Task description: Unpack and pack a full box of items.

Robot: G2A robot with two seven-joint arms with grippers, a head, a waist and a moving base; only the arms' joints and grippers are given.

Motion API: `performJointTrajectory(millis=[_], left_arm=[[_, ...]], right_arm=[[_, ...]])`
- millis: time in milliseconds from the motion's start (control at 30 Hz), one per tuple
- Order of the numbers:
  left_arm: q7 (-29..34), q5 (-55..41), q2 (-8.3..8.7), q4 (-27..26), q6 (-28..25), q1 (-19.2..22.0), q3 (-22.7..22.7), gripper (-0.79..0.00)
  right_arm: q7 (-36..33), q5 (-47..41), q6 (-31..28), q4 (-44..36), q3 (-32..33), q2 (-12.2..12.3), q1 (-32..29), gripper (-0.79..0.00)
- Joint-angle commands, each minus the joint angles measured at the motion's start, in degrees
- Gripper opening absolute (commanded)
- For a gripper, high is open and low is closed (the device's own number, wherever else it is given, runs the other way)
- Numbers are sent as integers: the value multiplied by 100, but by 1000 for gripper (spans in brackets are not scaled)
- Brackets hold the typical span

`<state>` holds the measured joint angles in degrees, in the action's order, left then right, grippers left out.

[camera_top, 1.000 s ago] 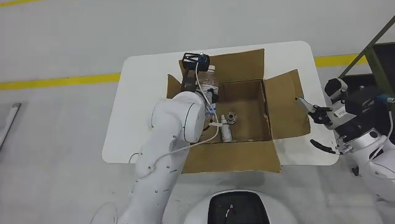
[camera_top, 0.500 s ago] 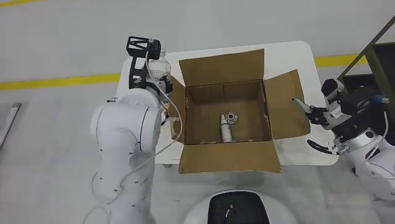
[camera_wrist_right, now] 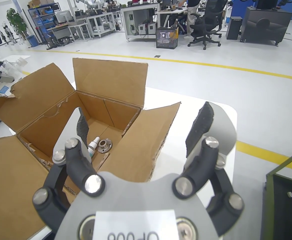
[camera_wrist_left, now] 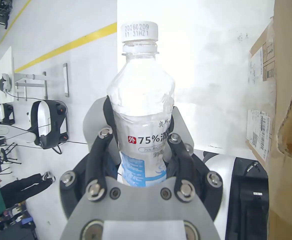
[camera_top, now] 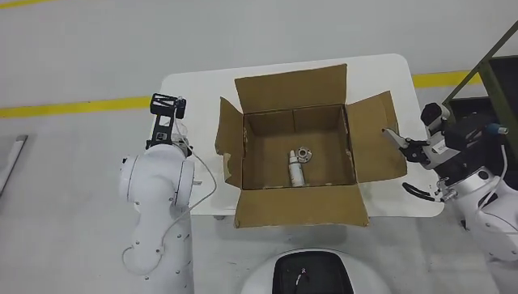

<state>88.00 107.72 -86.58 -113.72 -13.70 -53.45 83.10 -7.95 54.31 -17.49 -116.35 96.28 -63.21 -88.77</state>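
Standing on yellow-lined floor [camera_top: 97, 35], a white table [camera_top: 380, 71] bears the box [camera_top: 291, 90].

Glossy clear plastic bottle [camera_wrist_left: 141, 96] with ridged white plastic cap [camera_wrist_left: 139, 32] and smooth printed label [camera_wrist_left: 146, 151], matt brown corrugated cardboard box [camera_top: 291, 87] with rough torn edges, shiny metal flange [camera_top: 303, 153], small white plastic vial [camera_top: 296, 172], smooth white bench [camera_top: 380, 71], right gripper [camera_wrist_right: 144, 116] of matt grey metal, rough black pads [camera_wrist_right: 201, 123].
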Motion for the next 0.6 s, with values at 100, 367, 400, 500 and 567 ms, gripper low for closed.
performJointTrajectory(millis=[100,367,400,500,567], left_arm=[[0,1,1,-1,0,1,0,-785],[-406,-33,5,182,60,-221,-55,-785],[-483,-31,6,263,93,-269,-55,-785],[-587,-7,16,582,109,-336,-13,-785],[-649,2,25,797,124,-358,40,-785]], right_arm=[[-28,11,10,1,-9,-5,14,0],[-44,22,14,-6,-26,-13,29,0],[-45,23,11,-3,-27,-13,32,0],[-46,28,6,-3,-34,-16,34,0],[-52,28,-2,1,-37,-18,28,0]])
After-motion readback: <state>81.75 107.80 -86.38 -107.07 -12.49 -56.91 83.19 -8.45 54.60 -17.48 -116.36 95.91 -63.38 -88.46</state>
